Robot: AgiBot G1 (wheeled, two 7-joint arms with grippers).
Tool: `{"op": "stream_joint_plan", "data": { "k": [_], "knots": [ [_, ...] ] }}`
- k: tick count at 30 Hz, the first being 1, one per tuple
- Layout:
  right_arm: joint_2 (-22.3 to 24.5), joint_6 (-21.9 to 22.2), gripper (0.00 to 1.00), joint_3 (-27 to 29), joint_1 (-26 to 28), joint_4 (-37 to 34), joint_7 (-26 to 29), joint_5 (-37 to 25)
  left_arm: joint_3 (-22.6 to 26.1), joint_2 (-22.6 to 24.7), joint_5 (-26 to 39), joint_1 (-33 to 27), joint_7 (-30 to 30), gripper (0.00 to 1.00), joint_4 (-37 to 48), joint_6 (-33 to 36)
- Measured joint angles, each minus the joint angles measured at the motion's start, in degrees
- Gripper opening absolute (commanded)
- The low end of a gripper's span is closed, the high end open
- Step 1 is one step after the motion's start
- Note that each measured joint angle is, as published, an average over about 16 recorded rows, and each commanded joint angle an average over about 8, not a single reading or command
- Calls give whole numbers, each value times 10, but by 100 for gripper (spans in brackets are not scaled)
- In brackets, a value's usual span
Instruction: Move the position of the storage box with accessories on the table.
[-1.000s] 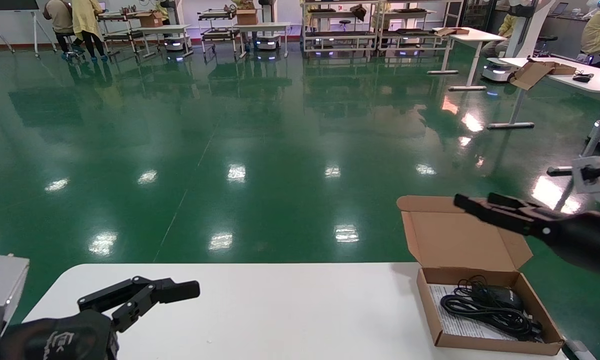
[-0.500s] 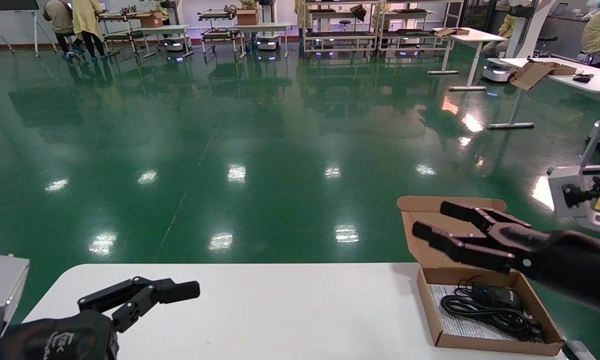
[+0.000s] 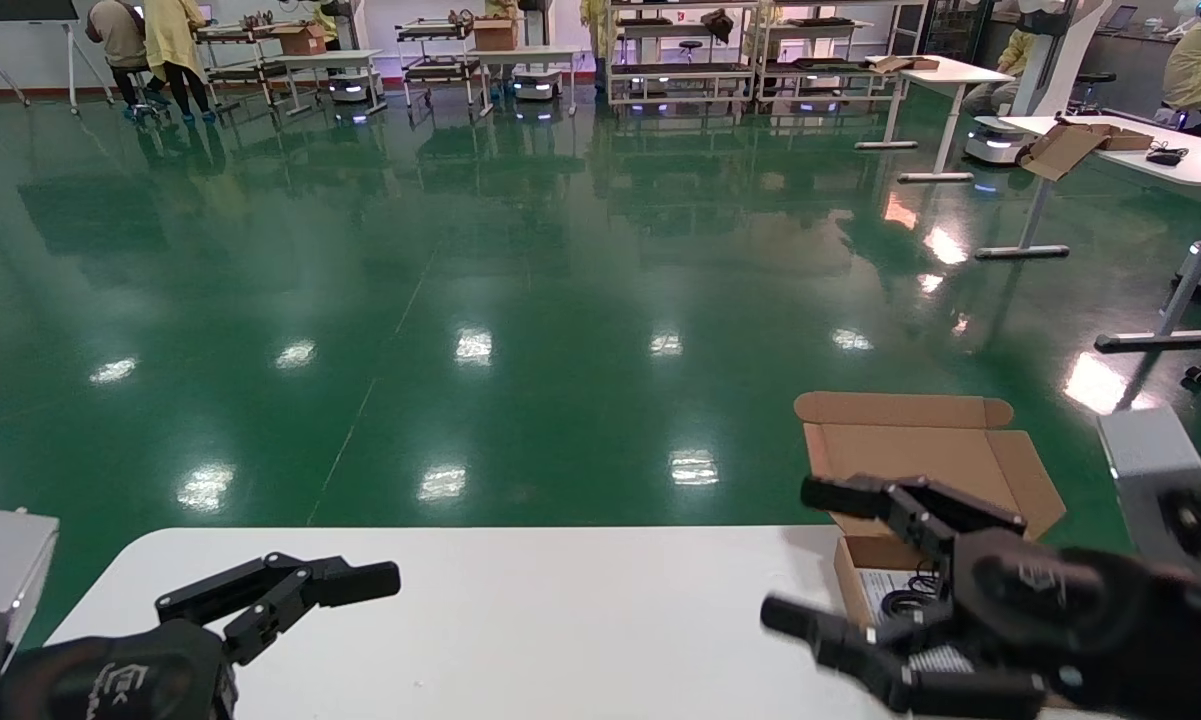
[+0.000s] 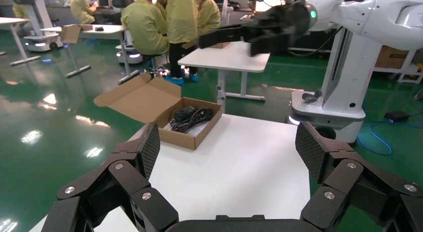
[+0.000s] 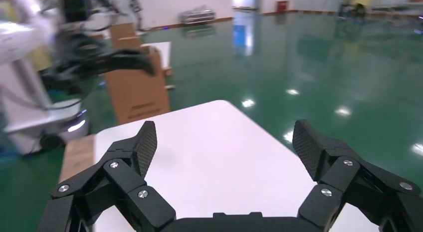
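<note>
The storage box (image 3: 920, 455) stands at the table's (image 3: 560, 620) far right, its lid hinged open and standing up. My right gripper (image 3: 795, 555) is open and high at the box's left side, hiding most of the tray. Only a bit of black cable (image 3: 905, 600) and white paper (image 3: 865, 585) shows there. The left wrist view shows the box (image 4: 192, 138) whole, with the mouse and bundled cable (image 4: 189, 117) on the paper sheet (image 4: 202, 130). My left gripper (image 3: 275, 590) is open and empty at the near left corner. The right wrist view shows open fingers (image 5: 144, 142) over bare tabletop (image 5: 214, 142).
Green glossy floor lies beyond the table's far edge. White desks (image 3: 1140, 150), racks and people stand far off. A white robot base (image 4: 344, 87) and another desk (image 4: 229, 57) stand beyond the table's end in the left wrist view. A big carton (image 5: 134, 90) shows in the right wrist view.
My right gripper has moved leftward and a little up, well above the table at the box's left side, and now covers the tray. The left gripper and box have not moved.
</note>
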Motion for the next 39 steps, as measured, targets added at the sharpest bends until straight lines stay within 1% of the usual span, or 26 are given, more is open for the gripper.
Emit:
{"op": "stream_joint_plan", "data": {
  "k": [10, 16, 22, 39],
  "knots": [
    [20, -55, 100, 50, -58, 110, -8, 0, 0, 0, 0, 0, 0, 100, 0, 0],
    [27, -74, 100, 68, -78, 149, -10, 0, 0, 0, 0, 0, 0, 100, 0, 0],
    [29, -80, 100, 74, -84, 160, -11, 0, 0, 0, 0, 0, 0, 100, 0, 0],
    [27, -73, 100, 68, -78, 147, -10, 1, 0, 0, 0, 0, 0, 100, 0, 0]
  ]
}}
